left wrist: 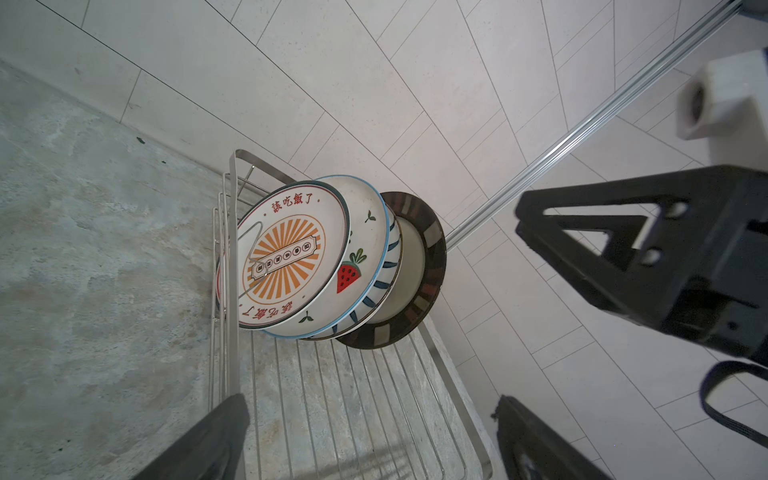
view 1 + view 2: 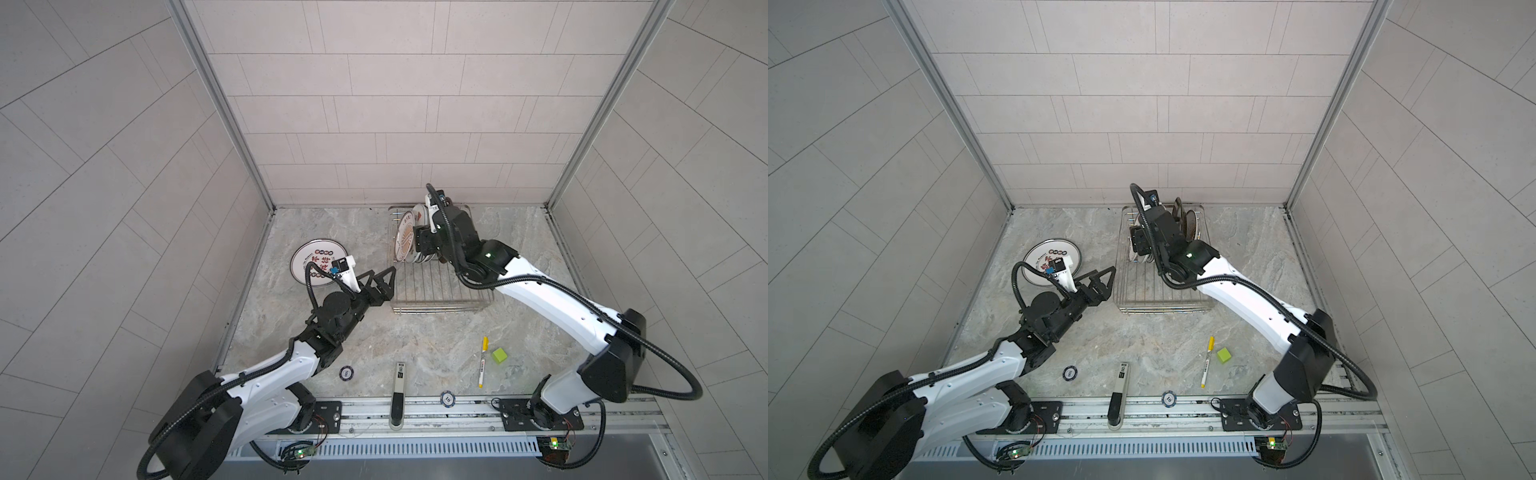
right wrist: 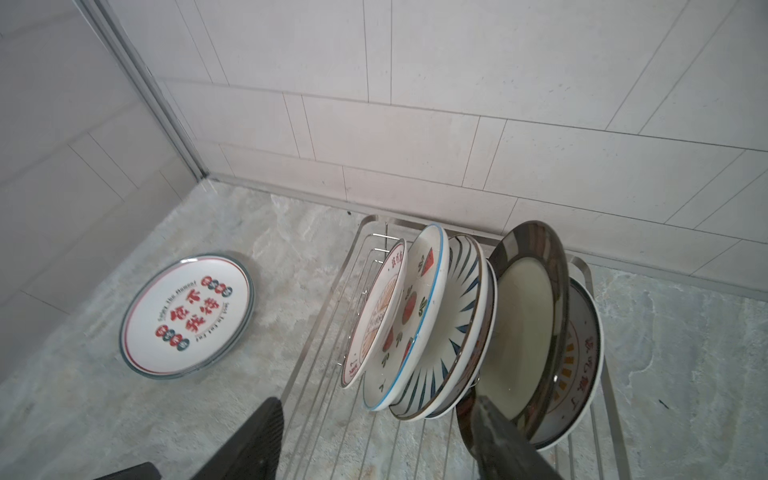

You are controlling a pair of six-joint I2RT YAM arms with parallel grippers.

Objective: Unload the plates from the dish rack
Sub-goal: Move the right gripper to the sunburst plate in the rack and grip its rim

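Left end effector [image 2: 382, 272] wide open and empty; right end effector [image 2: 417, 248] above the plates [image 2: 405, 235] in the dish rack [image 2: 436, 291].

In both top views the dish rack stands by the worktop's [image 2: 415, 345] back edge, its plates upright at the far end; one loose plate [image 2: 316, 259] lies flat near the left edge. The left wrist view shows at least four racked plates on edge. In the right wrist view the right end effector's jaws stand well apart, above several plates; the jaw on the left of the view touches none of them, but whether the one on the right does, I cannot tell.
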